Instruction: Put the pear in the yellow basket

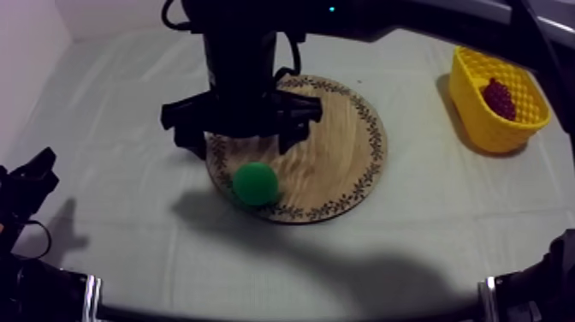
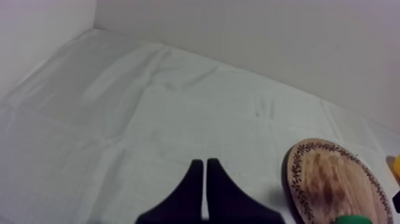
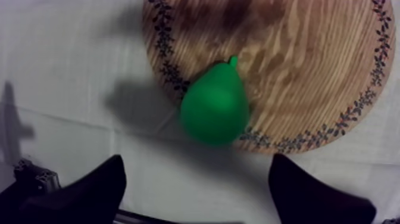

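The pear (image 3: 215,104) lies on the board (image 3: 309,65) at the board's 7 o'clock, its fat end over the patterned rim and close to the cloth (image 3: 71,77); the right claw (image 3: 196,190) is spread wide, one finger on either side, holding nothing; seen from that claw, the pear is straight ahead at 12 o'clock, centred in the gap; its long axis runs away from the claw, stem towards 1 o'clock and the board's middle, so the fingers would close across the belly, not end to end.

From above, the right claw (image 1: 242,128) hangs over the board's 10 o'clock side, with the pear (image 1: 256,183) just past it at 6 o'clock; the left claw (image 2: 204,190) is pressed into a narrow wedge, empty, out over bare cloth with the board (image 2: 336,182) off at its 3 o'clock; the right arm is clearly the nearer. My judgement: a short advance and a drop, then a carry to the basket (image 1: 498,98) at 2 o'clock from the board.

The arm hides the board's far-left rim from above; the pear's stem is hard to make out there; how high the fingers sit over the wood I cannot judge; the basket already holds grapes (image 1: 499,98), and its floor is hidden.
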You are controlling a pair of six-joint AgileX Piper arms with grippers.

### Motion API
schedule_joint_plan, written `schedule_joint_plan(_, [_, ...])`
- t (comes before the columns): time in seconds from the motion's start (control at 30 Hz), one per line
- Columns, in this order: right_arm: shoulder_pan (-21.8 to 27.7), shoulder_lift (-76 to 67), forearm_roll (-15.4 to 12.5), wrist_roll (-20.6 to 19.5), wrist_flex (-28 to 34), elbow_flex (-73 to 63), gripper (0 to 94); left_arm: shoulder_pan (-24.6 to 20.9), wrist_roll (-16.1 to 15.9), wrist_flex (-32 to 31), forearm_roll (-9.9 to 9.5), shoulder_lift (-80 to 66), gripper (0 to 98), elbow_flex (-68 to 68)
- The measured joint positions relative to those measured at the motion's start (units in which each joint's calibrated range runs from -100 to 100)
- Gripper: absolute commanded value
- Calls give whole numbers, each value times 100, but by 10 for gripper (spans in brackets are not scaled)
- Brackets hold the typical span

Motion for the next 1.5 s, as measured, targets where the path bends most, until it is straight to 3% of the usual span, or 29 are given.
schedule_joint_plan(0.53, [136,787,-109,80,-163,-169,860,0,0,0,0,0,1,0])
schedule_joint_plan(1.03, [254,1615,-229,304,-505,-201,772,0,0,0,0,0,1,0])
schedule_joint_plan(1.27, [226,1796,-290,400,-667,-180,585,0,0,0,0,0,1,0])
schedule_joint_plan(1.5, [238,1857,-389,373,-623,-172,340,0,0,0,0,0,1,0])
